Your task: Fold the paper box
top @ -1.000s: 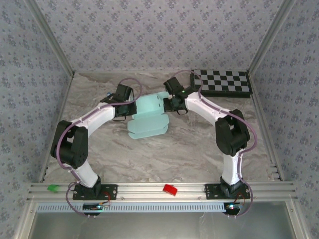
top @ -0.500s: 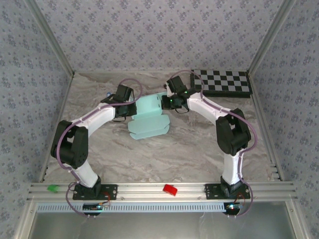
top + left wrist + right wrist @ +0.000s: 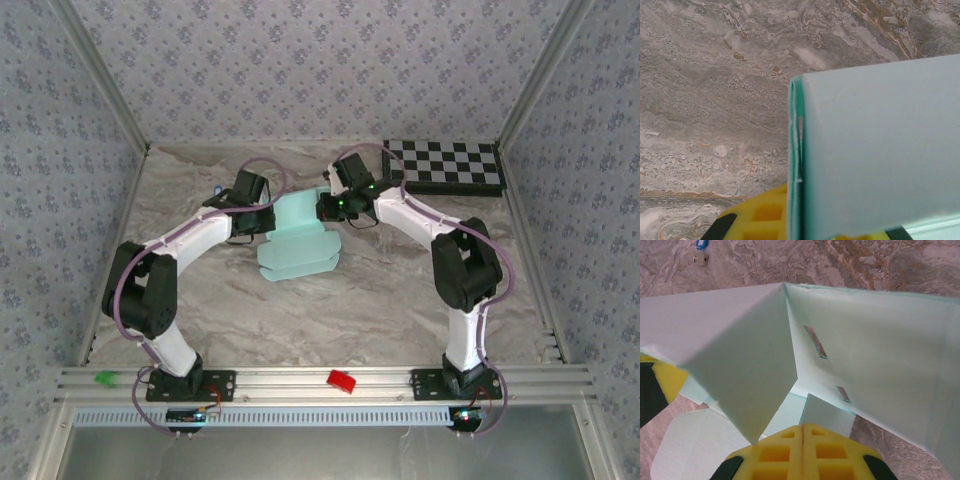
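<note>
Starting from the near side, the paper box lies around the middle of the table, with its rounded flaps spread flat toward the arm bases. Just behind these flaps, the left claw is clamped on a raised side wall of the box, and the thin card runs between its yellow pads. The right claw has its pads pressed together with nothing between them, and it hangs over the inner panels, beside a slanted flap. I judge the step is to push this flap inward while the wall stands up. To do it well, the left grip should neither slip nor pull. The right claw should press slowly near the crease, so the card bends on the line and does not buckle. The checkerboard, at the far right corner, is well apart.
</note>
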`<state>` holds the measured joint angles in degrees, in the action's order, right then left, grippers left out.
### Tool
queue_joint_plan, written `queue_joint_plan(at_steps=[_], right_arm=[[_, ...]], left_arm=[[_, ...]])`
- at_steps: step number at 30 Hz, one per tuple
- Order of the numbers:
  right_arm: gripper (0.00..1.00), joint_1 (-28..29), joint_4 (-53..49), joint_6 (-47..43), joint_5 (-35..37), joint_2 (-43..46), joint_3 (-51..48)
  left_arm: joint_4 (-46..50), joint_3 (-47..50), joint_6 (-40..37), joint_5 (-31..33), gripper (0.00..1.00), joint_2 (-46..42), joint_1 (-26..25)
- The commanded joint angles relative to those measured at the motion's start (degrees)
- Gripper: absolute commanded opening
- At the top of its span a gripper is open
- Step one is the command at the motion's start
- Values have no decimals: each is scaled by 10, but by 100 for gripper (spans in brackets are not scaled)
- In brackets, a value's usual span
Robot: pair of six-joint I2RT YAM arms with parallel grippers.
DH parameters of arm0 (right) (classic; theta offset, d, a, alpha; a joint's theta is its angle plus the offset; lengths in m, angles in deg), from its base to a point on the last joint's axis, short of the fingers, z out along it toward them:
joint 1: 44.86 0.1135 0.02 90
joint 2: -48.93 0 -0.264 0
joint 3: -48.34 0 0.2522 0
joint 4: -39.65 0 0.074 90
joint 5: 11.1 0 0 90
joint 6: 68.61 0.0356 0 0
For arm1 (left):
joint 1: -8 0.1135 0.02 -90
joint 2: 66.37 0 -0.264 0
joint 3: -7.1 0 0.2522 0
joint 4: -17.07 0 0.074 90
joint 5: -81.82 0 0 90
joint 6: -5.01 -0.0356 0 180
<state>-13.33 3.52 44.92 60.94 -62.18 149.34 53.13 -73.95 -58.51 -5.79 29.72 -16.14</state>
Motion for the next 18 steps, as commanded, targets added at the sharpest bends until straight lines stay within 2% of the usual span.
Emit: queue_joint_plan(at_steps=[1,12,18], right_arm=[[0,4,3,8,-20,-12,12],[0,5,5,3,-29,-11,15],[0,4,-8,-9,39,21,6]], left_arm=[[-16,-6,5,-15,0,-14,-5],[-19,-3,7,-15,0,-12,-5],[-18,-1,4,-5,0,-11,-6]])
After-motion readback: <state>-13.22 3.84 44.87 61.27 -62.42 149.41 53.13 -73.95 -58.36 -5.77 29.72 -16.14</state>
